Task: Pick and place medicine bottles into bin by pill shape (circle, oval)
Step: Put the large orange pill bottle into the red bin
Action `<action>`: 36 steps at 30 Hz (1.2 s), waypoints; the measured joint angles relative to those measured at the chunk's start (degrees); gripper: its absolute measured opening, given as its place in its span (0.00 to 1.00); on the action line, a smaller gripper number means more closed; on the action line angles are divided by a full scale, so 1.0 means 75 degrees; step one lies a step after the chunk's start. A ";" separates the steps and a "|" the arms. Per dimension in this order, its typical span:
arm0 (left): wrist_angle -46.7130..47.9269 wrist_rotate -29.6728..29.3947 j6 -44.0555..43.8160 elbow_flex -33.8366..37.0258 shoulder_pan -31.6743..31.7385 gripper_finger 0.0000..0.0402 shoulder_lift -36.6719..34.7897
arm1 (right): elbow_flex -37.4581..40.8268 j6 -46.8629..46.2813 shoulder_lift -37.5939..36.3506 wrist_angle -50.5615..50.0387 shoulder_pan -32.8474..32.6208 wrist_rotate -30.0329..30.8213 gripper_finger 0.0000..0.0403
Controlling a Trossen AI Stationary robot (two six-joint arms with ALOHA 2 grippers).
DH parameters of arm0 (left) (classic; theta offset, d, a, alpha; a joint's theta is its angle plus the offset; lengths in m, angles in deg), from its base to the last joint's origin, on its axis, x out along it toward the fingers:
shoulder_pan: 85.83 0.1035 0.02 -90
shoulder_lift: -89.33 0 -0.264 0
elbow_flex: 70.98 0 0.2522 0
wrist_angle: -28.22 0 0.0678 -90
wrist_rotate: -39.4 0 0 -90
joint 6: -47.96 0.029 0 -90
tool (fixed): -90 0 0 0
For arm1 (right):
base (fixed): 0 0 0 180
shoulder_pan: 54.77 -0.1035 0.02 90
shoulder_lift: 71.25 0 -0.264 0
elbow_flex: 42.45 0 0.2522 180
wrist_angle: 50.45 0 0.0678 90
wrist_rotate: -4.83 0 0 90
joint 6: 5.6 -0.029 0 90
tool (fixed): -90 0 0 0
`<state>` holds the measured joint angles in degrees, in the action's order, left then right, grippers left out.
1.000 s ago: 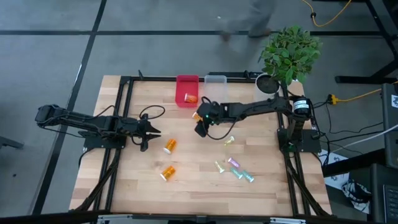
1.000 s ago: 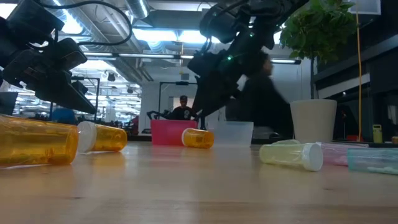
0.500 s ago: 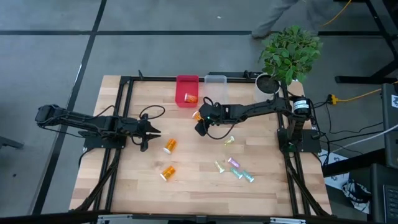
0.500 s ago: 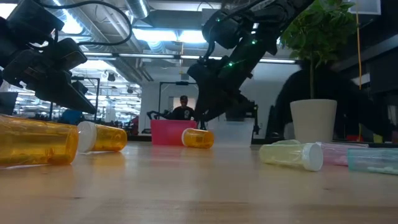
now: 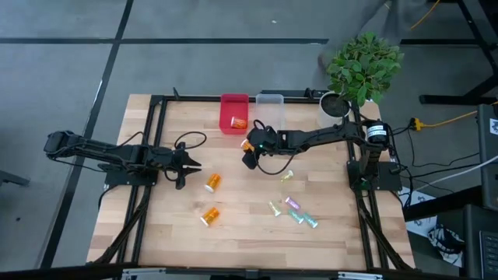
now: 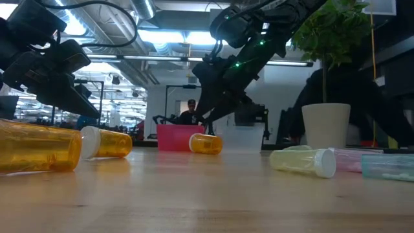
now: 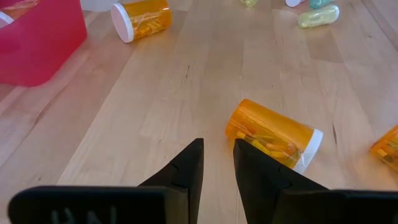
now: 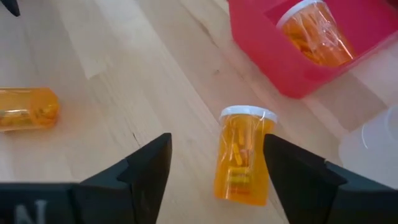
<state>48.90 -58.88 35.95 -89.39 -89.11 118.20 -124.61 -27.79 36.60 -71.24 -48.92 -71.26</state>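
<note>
Hovering mid-frame, the right end effector [image 8: 214, 171] gapes wide around an orange bottle [image 8: 242, 155] lying on the tabletop [image 8: 112, 74], gripping nothing.

Two dark jointed arms with black cables, tapered fingers.

Even, bright overhead light on the wooden table [image 5: 249, 225] in the high view; shadows short and soft. Low view is backlit: ceiling strip lights [image 6: 162, 35] blow out white, arms read as dark silhouettes. Near orange bottle [image 6: 35, 149] soft, out of focus; yellow vial [image 6: 303, 160] also slightly blurred. Dark blurred figure at the right edge behind the white pot [image 6: 326, 125]. Wrist views bright, warm, mild sheen on the wood; the foreground fingers [image 8: 149, 168] dark and soft-edged. Red bin [image 8: 298, 50] sharp, saturated.
</note>
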 joint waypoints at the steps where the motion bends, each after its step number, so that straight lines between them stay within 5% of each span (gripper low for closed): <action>1: 0.0000 0.0000 0.0000 0.0000 0.0000 0.21 0.0000 | 0.0000 0.0006 0.0000 0.0001 0.0000 0.0003 0.66; 36: 0.0000 0.0000 -0.0006 -0.0003 0.0001 0.21 0.0000 | 0.0044 -0.0766 0.0931 0.0373 0.0003 0.0540 0.68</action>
<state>48.90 -58.88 35.91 -89.41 -89.10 118.20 -124.28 -33.53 43.58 -68.44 -48.90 -67.21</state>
